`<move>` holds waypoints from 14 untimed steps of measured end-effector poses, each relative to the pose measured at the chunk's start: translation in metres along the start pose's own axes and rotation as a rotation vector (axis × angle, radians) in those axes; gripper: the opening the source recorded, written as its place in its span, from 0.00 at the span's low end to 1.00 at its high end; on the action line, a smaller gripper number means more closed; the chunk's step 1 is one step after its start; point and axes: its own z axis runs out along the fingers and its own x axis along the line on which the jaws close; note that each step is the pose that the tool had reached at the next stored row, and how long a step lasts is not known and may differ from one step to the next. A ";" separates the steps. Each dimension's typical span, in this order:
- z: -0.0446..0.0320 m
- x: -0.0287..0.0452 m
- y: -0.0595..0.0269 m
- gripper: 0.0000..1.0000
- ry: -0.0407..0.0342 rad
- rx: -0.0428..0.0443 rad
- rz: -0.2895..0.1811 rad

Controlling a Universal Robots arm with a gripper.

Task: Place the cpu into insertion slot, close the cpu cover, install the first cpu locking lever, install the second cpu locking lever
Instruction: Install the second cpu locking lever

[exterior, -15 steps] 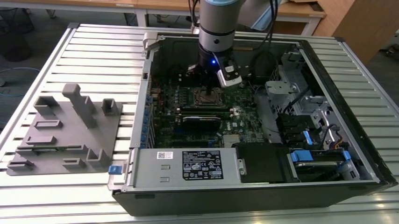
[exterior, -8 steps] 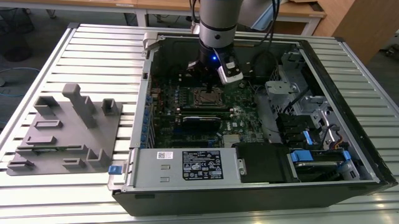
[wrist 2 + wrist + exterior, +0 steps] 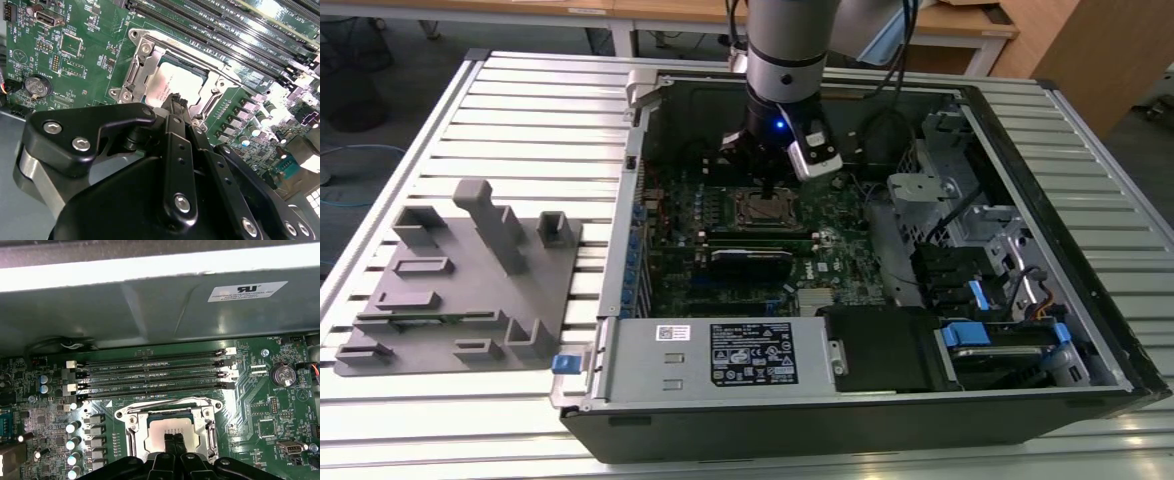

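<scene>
The cpu [image 3: 177, 85] lies flat in the insertion slot [image 3: 758, 208], its silvery-grey top showing through the window of the cpu cover [image 3: 202, 102], which lies down over it on the green circuit board [image 3: 841, 260]. In the first wrist view the same chip [image 3: 170, 429] sits framed by the cover [image 3: 131, 430], just beside the long black card slots [image 3: 150, 375].

The gripper [image 3: 176, 102] stands directly above the chip, its fingertips drawn close together with nothing between them, their ends at or just above the metal top; whether they touch it I cannot tell.

By its look the chip is light, rigid and smooth, with a fragile contact field beneath, so it would want holding by its side edges and a level, gentle seat. The cover is thin, stiff metal, hinged along one edge, best pressed on its frame.

Open room is scant: capacitors [image 3: 74, 442] crowd one side of the socket, the card slots another. In the exterior view the socket lies toward the far edge of the board, deep within the computer case [image 3: 1067, 330], whose walls hem the arm in.
</scene>
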 end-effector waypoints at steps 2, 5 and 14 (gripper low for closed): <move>0.0000 0.0000 0.0000 0.11 0.0000 0.0000 0.000; -0.0009 0.0000 0.0000 0.11 0.0001 0.0002 0.000; -0.0032 -0.0001 0.0003 0.11 0.0000 0.0000 0.000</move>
